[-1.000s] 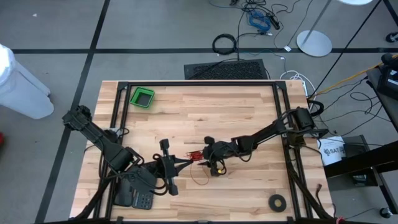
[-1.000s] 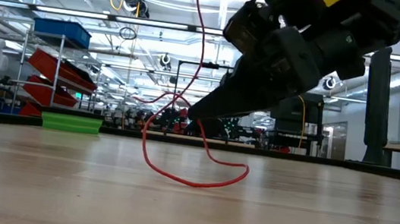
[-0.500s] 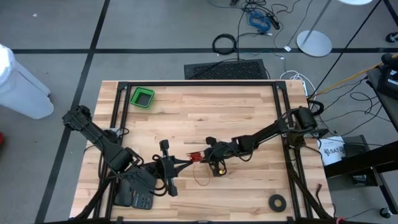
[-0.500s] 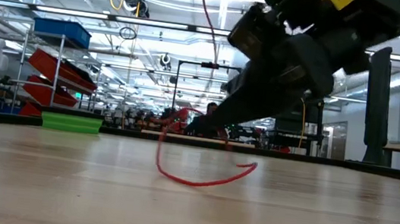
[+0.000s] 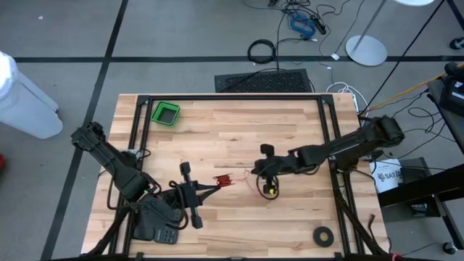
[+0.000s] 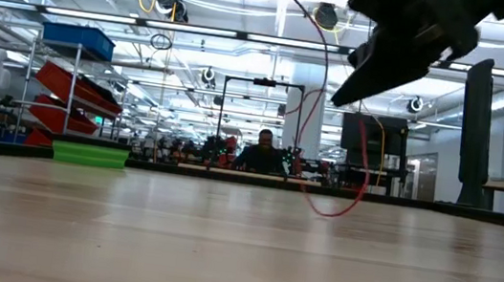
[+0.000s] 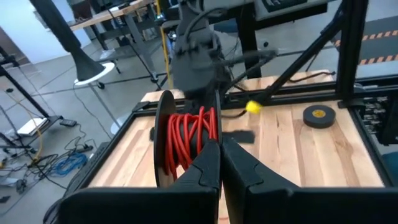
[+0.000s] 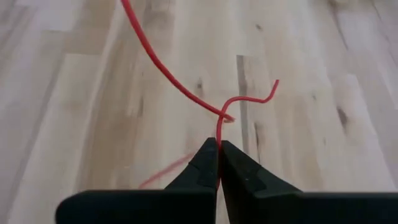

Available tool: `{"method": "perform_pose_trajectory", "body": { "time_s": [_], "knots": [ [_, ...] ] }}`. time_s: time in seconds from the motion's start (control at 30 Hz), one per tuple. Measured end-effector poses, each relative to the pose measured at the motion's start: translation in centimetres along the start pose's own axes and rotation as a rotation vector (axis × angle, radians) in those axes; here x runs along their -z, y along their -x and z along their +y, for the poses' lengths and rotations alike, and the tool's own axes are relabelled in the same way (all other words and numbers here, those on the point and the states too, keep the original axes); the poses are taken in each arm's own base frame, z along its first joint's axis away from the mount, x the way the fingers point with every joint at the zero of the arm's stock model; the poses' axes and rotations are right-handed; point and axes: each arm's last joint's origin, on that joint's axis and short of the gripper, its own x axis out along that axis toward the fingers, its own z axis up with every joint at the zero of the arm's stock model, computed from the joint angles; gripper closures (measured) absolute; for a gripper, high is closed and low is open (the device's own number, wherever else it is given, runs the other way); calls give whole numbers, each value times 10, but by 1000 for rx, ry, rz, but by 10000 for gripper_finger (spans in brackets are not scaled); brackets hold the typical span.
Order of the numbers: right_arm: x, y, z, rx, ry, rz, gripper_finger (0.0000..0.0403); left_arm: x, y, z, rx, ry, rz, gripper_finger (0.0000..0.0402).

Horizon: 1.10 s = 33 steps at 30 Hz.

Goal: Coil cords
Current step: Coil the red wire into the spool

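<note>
Lighting's pretty even and bright everywhere; it comes from the ceiling strip lights (image 6: 103, 17) seen in the low view, which glare a bit; the table (image 5: 290, 130) from above looks flat-lit, with only soft shadows right under the arms; in the low view the wood nearest the camera is blurry; in the right wrist view the right gripper (image 8: 218, 163) is sharper while the boards beyond it are soft.

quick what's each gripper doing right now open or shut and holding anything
Left gripper: shut on the spool of red cord.
Right gripper: shut on the loose red cord.
</note>
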Motion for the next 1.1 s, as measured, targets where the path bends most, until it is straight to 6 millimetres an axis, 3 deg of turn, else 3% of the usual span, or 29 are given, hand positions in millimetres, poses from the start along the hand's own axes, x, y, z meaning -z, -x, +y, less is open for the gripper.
{"method": "perform_pose_trajectory", "body": {
  "time_s": [0.53, 0.87, 1.1],
  "knots": [
    [-3, 68, 36, -349, 182, -103, 403, 13, 8, 1, -140, -20, 50, 398],
    [19, 89, 19, -23, 45, 65, 403, 12, 13, -3, -121, -7, 37, 398],
    [30, 90, 13, 29, -14, 181, 403, 7, 21, -2, -101, 21, 14, 398]
  ]
}}
